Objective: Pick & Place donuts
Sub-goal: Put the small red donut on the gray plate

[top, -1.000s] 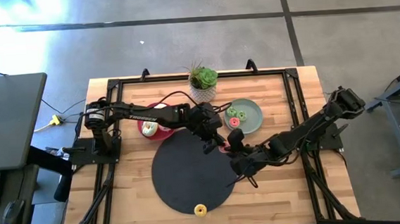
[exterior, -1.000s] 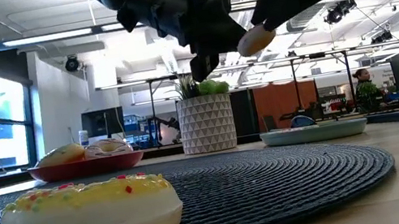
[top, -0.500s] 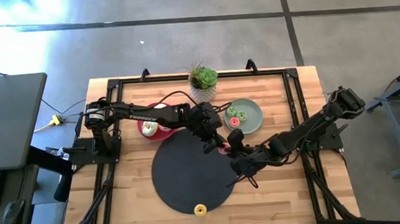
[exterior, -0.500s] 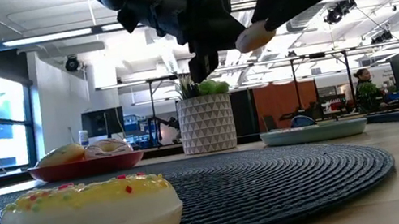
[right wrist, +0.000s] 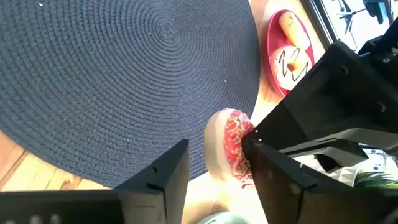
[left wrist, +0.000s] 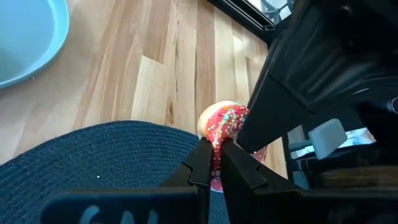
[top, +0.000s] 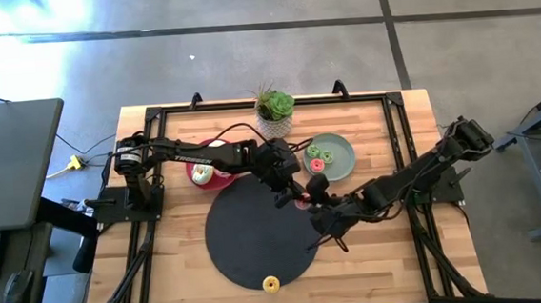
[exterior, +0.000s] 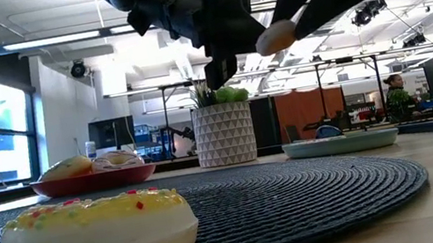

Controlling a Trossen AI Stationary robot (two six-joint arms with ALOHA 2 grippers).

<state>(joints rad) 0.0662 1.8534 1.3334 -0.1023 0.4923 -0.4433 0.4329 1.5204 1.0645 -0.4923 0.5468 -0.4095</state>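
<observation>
A cream donut with red sprinkled frosting [top: 303,203] hangs in the air over the right rim of the black round mat [top: 257,234]. It also shows in the low view [exterior: 277,37]. My left gripper [left wrist: 212,163] is shut on it. My right gripper [right wrist: 217,165] is open, with one finger on each side of the same donut [right wrist: 225,146]; whether a finger touches it cannot be told. A yellow mini donut [top: 271,284] lies flat on the mat's near edge. My left gripper pinches the donut's ring at its near rim [left wrist: 217,149] between its two fingers, which are almost closed. The fingers come slanting down from the table's left. The donut is lifted clear of the mat, tilted on edge, with its red face turned sideways.
A red plate [top: 217,182] at the left holds a cream and a pink donut. A sage-green plate [top: 342,146] at the back right holds several mini donuts. A potted plant [top: 275,113] stands at the far edge between them. Both arms meet over the mat's right side.
</observation>
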